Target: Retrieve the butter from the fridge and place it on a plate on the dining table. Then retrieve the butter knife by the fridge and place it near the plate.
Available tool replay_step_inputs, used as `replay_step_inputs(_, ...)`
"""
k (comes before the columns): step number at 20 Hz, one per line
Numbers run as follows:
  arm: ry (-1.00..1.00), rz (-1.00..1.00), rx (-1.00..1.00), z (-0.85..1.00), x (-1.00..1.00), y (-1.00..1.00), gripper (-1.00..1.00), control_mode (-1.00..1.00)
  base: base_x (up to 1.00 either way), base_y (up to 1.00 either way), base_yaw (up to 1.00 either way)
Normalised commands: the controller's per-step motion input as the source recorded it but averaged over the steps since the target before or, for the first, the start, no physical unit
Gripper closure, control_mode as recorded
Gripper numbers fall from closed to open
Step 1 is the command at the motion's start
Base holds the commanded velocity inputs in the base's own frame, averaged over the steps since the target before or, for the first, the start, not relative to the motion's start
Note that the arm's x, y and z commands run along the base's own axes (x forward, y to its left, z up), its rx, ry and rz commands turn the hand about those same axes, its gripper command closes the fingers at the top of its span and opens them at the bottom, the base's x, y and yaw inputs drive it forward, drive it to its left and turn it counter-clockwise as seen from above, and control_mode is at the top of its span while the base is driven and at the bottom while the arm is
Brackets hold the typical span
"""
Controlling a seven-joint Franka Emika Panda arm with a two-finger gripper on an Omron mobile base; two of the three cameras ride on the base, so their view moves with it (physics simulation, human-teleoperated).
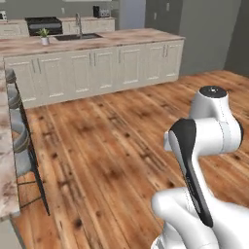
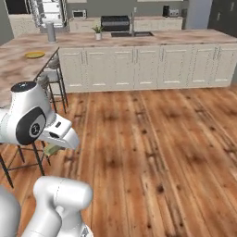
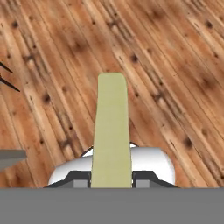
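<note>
gripper (image 3: 111, 183) clamping butter (image 3: 111, 131), open wood floor (image 3: 175, 65) below (table edge (image 2: 28, 69) left)

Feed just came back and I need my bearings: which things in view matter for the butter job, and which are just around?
Job:
- butter, held in the shut tool above the wood floor
- plate, on the dining table

Just around:
- stools at the table
- potted plant on the island counter
- sink
- stove

The butter (image 3: 112, 131) has the hand's (image 3: 111, 180) fingertips on either side of its base
</note>
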Motion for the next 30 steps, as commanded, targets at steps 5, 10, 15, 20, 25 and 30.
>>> replay_step_inputs(5,0.00,0.00,0.00,0.00,0.00,0.00,1.00,1.00,0.73,-0.78,0.59)
replay_step_inputs(10,0.00,0.00,0.00,0.00,0.00,0.00,1.00,1.00,0.73,-0.78,0.56)
replay_step_inputs(15,0.00,0.00,0.00,0.00,0.00,0.00,1.00,1.00,0.69,-0.64,0.54)
replay_step_inputs(20,0.00,0.00,0.00,0.00,0.00,0.00,1.00,1.00,0.77,-0.63,0.46)
replay_step_inputs(25,0.00,0.00,0.00,0.00,0.00,0.00,1.00,1.00,0.84,-0.73,0.42)
replay_step_inputs(30,0.00,0.00,0.00,0.00,0.00,0.00,1.00,1.00,0.65,-0.84,0.43)
